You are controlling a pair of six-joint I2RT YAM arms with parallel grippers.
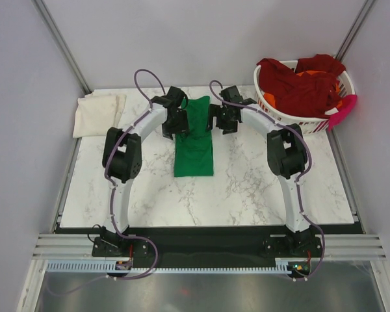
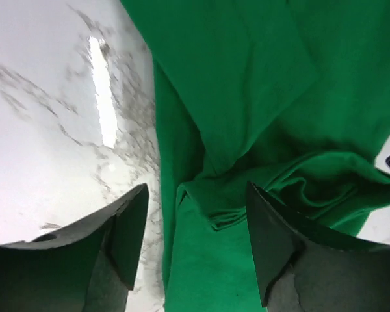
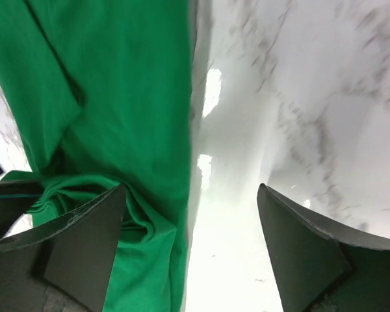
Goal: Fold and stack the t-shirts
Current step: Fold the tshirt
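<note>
Folded t-shirt (image 1: pixel 195 140) lay on the worktop (image 1: pixel 247 188) at centre, running near to far. Left fingers (image 2: pixel 127 234) stood over its far left edge, right fingers (image 3: pixel 84 240) over its far right edge. Second t-shirt (image 1: pixel 97 112) lay at the far left corner. Basket (image 1: pixel 292 117) stood at the far right corner, with a heap of t-shirts (image 1: pixel 299 84) in it.
</note>
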